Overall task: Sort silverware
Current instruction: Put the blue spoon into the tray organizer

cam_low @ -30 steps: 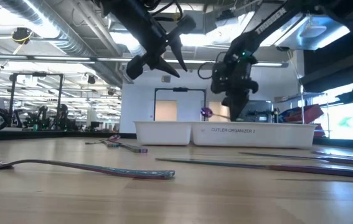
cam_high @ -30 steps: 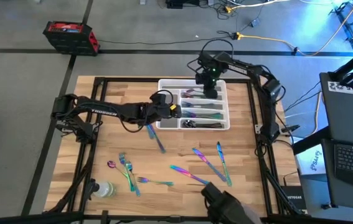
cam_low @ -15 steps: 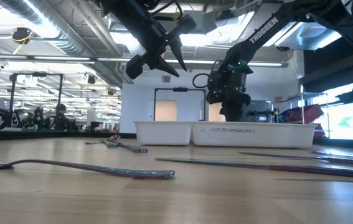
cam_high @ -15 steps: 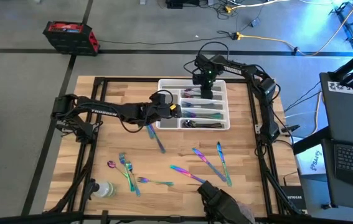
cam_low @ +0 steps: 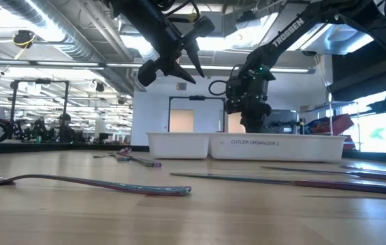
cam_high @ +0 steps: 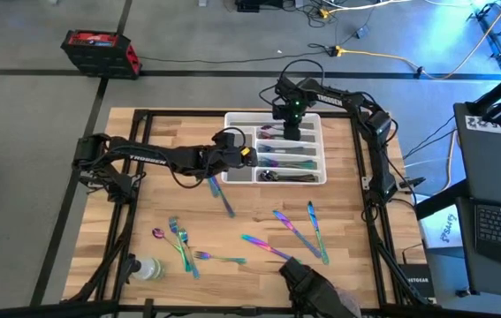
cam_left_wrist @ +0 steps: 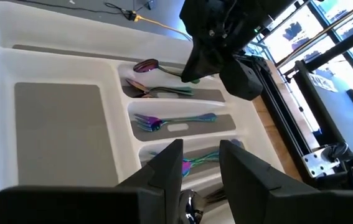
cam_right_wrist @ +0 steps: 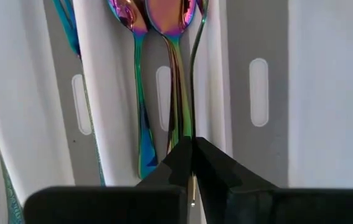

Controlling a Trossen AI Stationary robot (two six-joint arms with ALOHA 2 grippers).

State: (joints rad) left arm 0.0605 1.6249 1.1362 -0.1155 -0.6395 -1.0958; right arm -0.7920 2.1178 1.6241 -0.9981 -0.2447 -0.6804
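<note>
The white plastic compartmented tray [cam_high: 230, 119] at the far side of the wooden surface [cam_high: 356, 221] is already holding several pieces of the slim iridescent rainbow-metal silverware [cam_high: 278, 162], lying lengthwise in its slots. Roughly ten pieces are still lying loose on the boards nearer the camera, so the sorting looks about half done. The right gripper [cam_right_wrist: 192, 163] is hovering over the tray's second slot from the far side, its fingers pinched shut on a thin rainbow spoon [cam_right_wrist: 191, 74], whose long axis is running along the slot with the bowl pointing away from the wrist. The left gripper [cam_left_wrist: 200, 163] is waiting over the tray's left end, fingers partly apart and holding nothing. A clear plastic bottle [cam_high: 147, 268] is lying at the near left corner
</note>
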